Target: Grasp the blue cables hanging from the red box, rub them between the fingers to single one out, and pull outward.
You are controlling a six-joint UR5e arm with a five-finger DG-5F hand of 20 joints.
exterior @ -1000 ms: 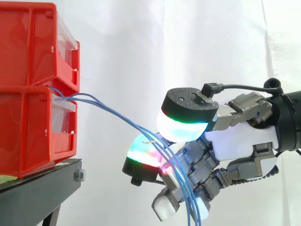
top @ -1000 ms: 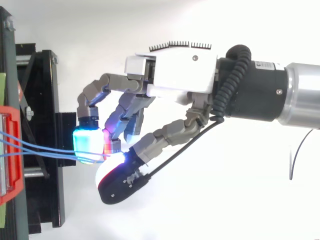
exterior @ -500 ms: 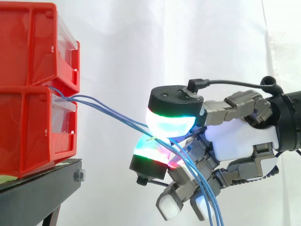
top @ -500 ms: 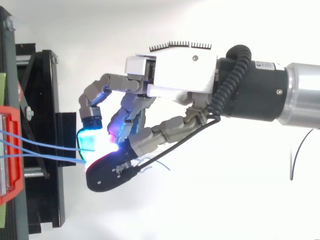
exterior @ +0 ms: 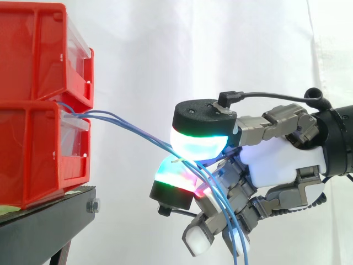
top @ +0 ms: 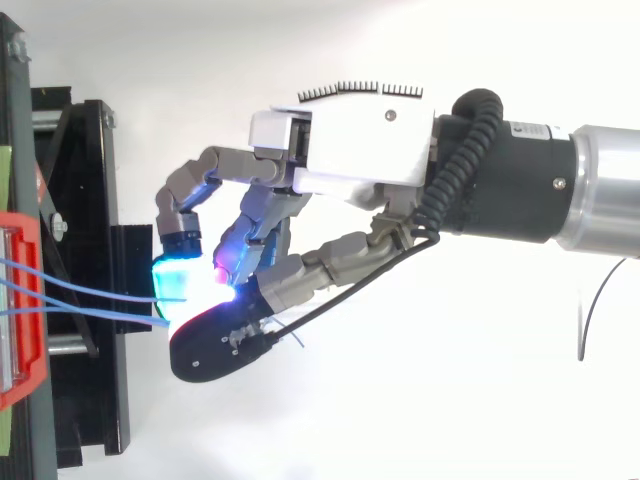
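Side view: the blue cables [exterior: 132,128] are running from the red box [exterior: 38,149] at left, sloping down-right into the hand [exterior: 281,163] at centre, where the fingers [exterior: 198,144] are clamping them; their loose ends are hanging at the bottom edge.

Top view: the cables [top: 90,315] are lying left-to-right, thin and slightly spread, so an outward pull would likely be heading right.

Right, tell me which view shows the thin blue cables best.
The side view: the thin blue cables run from the red plastic bins down between the hand's pads. From above, a short stretch shows before the thumb covers them.
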